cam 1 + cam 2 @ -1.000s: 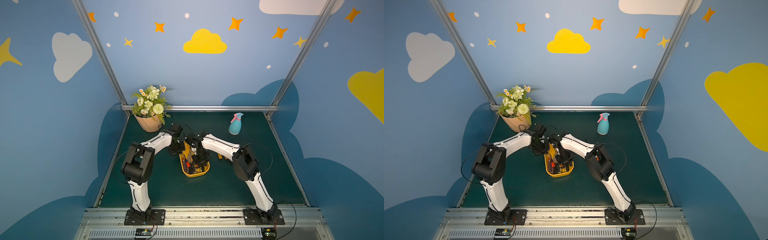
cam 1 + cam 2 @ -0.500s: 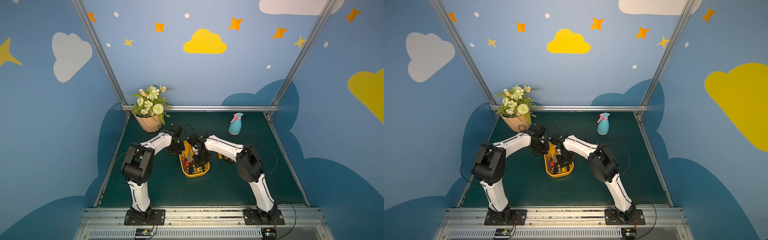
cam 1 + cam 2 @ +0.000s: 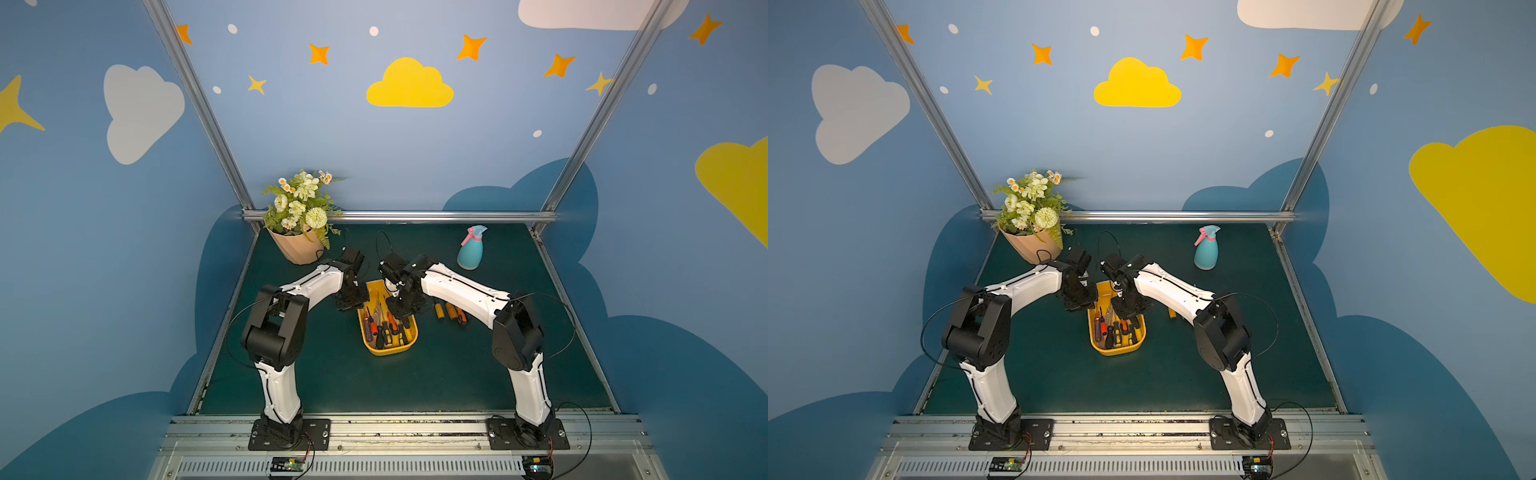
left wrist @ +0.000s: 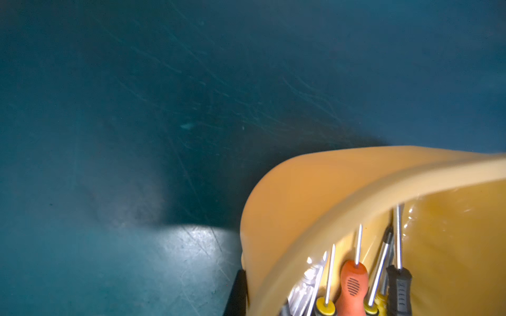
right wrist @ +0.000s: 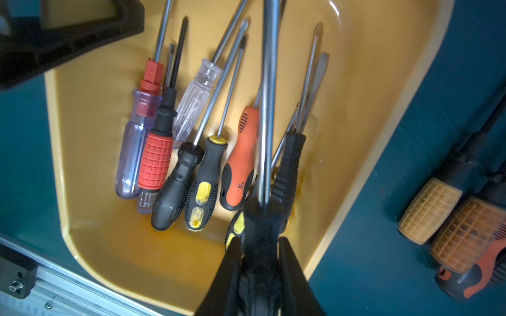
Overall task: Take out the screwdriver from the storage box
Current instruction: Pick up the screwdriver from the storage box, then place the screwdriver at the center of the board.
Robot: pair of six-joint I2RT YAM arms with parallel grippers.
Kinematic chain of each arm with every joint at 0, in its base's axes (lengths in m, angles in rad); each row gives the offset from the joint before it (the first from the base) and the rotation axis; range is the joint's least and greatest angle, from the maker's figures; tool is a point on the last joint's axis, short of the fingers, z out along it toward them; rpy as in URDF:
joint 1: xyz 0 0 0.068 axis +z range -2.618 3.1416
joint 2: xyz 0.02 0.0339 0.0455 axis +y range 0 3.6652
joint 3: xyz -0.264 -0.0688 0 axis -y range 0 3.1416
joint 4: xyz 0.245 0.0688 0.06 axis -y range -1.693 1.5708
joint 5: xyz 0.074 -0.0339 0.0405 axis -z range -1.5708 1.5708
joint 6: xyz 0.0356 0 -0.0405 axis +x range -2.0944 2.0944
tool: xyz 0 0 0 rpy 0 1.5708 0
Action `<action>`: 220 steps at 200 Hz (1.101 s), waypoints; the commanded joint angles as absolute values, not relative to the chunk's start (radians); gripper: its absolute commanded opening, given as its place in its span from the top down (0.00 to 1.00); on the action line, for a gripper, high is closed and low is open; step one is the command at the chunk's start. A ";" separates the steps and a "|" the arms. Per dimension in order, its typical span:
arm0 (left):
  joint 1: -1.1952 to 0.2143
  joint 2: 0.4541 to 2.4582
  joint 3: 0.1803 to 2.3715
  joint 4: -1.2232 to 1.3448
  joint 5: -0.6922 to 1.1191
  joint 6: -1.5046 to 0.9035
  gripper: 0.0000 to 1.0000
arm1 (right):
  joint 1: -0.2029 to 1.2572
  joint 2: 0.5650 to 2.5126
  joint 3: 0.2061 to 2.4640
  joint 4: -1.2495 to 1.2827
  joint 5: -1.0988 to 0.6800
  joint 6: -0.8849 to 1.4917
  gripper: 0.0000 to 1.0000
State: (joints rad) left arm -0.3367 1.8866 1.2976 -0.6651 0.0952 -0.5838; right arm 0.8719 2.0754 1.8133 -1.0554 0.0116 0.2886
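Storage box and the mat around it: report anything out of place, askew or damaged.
Nothing spilled or broken. A few screwdrivers lie loose on the mat beside the storage box, near the right arm. One black-handled screwdriver sticks up above the pile, clamped in the right gripper.

Two high views, two wrist views.
Both top views look down from behind the arm bases (image 3: pixel 289 434) over the table (image 3: pixel 332 374); the wrist cameras share the storage box (image 4: pixel 315 191), left near its outer wall, right along a screwdriver (image 5: pixel 269 109) into it.
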 commanded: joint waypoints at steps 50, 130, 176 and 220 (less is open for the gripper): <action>-0.333 1.852 1.308 -0.686 0.113 -0.576 0.98 | 0.752 1.950 1.741 -1.048 0.084 0.285 0.98; -0.331 1.851 1.316 -0.698 0.108 -0.570 0.98 | 0.674 2.159 1.781 -1.107 0.061 0.324 0.98; -0.330 1.845 1.321 -0.701 0.106 -0.568 0.98 | 0.649 2.261 1.857 -1.149 0.069 0.327 0.97; -0.330 1.855 1.330 -0.706 0.107 -0.560 0.98 | 0.638 2.282 1.859 -1.170 0.112 0.325 0.89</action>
State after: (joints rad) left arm -0.3359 1.8866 1.2980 -0.6701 0.0929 -0.5785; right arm 0.6441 2.2631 1.8378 -1.1164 0.0792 0.3157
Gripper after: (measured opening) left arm 0.079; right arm 0.211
